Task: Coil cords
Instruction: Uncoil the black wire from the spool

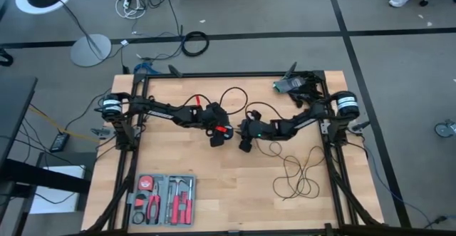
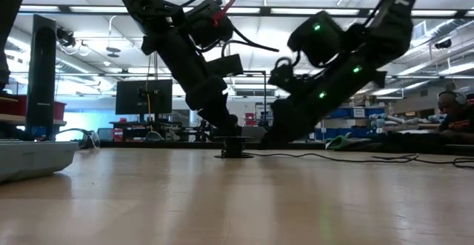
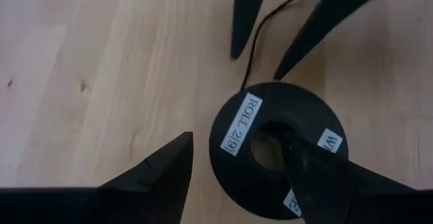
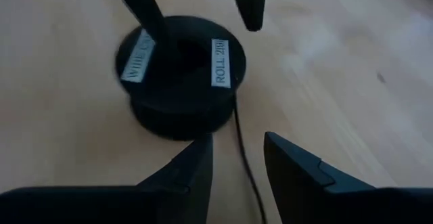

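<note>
At the near edge of the desk (image 1: 214, 207), toward its left corner, lies a tool tray (image 1: 163, 199) with red-handled tools. Toward the near right corner the thin black cord (image 1: 298, 170) lies in loose loops on the wood, and its run leads back toward the middle of the desk.

At the middle of the desk both arms meet over the cord's end piece, a small black spool (image 3: 274, 153) with white labels, standing flat on the wood. The left end effector (image 3: 237, 176) is spread, with one finger (image 3: 318, 176) reaching into the spool's centre hole and the other finger (image 3: 159, 176) just above the bare wood just beside the spool. The right end effector (image 4: 237, 166) is down at the desk just beside the spool, its fingers apart with the cord (image 4: 245, 166) running between them; it does not pinch the cord.

Near the far right corner sits a dark, greenish bundle (image 1: 293, 85). Beyond the far edge, on the floor, lie a ring of thick black cable (image 1: 194, 43) and a round lamp base (image 1: 90, 50).
</note>
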Tool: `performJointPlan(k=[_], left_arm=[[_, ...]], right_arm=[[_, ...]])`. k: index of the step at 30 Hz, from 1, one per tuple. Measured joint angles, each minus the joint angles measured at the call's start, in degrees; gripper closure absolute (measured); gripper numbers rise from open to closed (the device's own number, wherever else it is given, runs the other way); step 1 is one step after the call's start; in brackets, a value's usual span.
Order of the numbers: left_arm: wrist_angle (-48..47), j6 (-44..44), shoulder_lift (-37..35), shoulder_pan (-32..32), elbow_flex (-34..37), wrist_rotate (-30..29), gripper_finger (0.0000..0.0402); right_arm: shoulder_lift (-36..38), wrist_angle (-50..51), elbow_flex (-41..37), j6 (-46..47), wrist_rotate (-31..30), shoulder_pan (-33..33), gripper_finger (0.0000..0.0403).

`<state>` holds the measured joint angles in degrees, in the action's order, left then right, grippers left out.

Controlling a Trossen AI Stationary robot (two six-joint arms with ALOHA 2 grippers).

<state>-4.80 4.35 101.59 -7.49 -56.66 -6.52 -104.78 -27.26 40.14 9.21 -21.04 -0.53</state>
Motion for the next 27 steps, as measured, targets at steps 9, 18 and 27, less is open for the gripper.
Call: performJointPlan(k=[9, 18, 27], left_arm=[[0.1, -0.3, 0.0, 0.0, 0.0, 0.0, 0.0173], [-0.7, -0.3, 0.0, 0.0, 0.0, -1.0, 0.0173], [-1.4, -0.3, 0.0, 0.0, 0.0, -2.2, 0.0173]], right_arm=[[-2.3, 9.6, 4.3, 3.2, 4.5, 3.8, 0.0303], [0.6, 18.4, 4.0, 7.2, 7.6, 2.1, 0.0399], [14.3, 44.4, 3.3, 15.6, 12.0, -3.8, 0.0401]])
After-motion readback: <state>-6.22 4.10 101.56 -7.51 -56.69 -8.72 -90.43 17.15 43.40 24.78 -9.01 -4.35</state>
